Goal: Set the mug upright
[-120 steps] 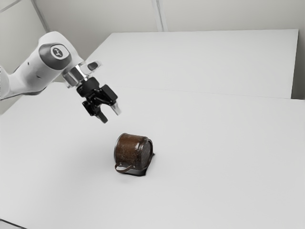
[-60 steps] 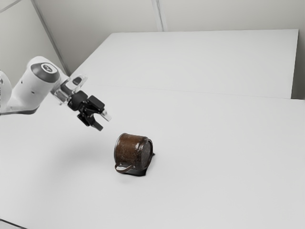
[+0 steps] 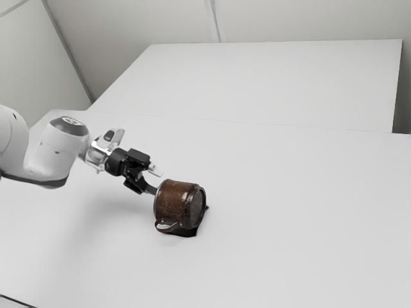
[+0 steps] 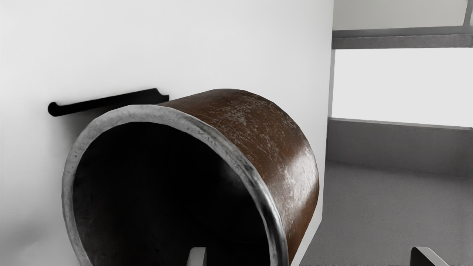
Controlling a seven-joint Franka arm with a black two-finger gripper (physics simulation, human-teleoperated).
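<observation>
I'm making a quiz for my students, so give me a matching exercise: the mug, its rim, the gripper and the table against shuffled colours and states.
1. Mug
2. Mug's rim
3. Gripper
4. Table

A. Silver-grey and round
B. White and flat
C. Brown, lying on its side
D. Black and open

Pairs: 1-C, 2-A, 3-D, 4-B

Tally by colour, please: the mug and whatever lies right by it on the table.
Brown: 1, the mug
Black: 1, a thin piece, kind unclear
Total: 2
</observation>
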